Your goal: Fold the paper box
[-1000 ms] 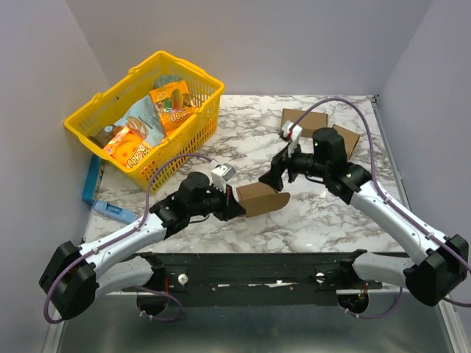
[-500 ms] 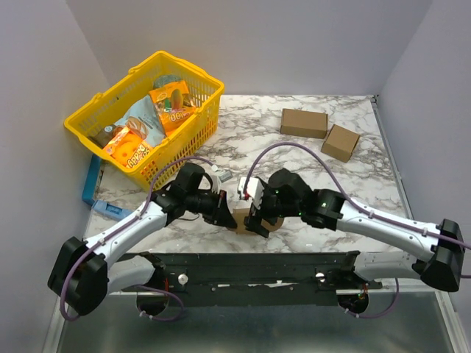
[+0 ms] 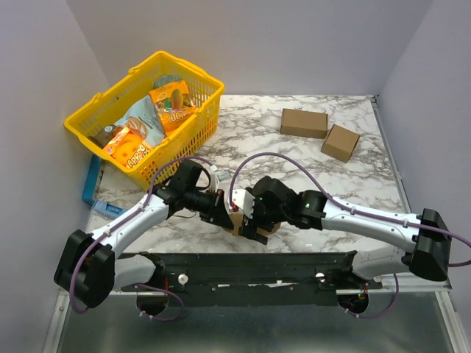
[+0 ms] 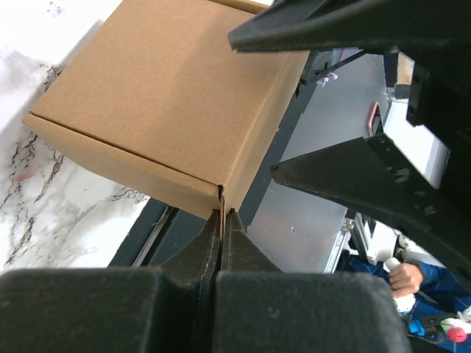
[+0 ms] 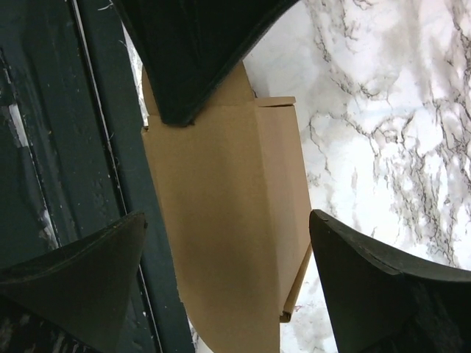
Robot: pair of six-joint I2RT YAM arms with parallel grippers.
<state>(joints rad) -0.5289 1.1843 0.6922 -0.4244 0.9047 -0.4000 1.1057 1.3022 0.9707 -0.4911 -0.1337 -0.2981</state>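
The paper box [image 3: 237, 222] is a brown cardboard piece, folded into a shallow box shape, at the table's near edge between my two grippers. My left gripper [image 3: 223, 211] is shut on a thin cardboard edge at the box's corner, as the left wrist view shows [image 4: 222, 213], with the box's broad face [image 4: 176, 103] ahead. My right gripper [image 3: 250, 223] is open. In the right wrist view [image 5: 227, 217] its fingers [image 5: 81, 272] stand either side of the box [image 5: 221, 243] with a gap to it. The box's underside is hidden.
A yellow basket [image 3: 193, 140] of snack packs stands at the back left, with a blue object [image 3: 92, 180] beside it. Two neat cardboard cuboids [image 3: 304, 123] [image 3: 341, 142] lie at the back right. A black rail [image 3: 243, 268] runs along the near edge under the box.
My right arm has swung from the back right down to the near edge and now straddles the box. My left gripper has carried the box toward the near edge.
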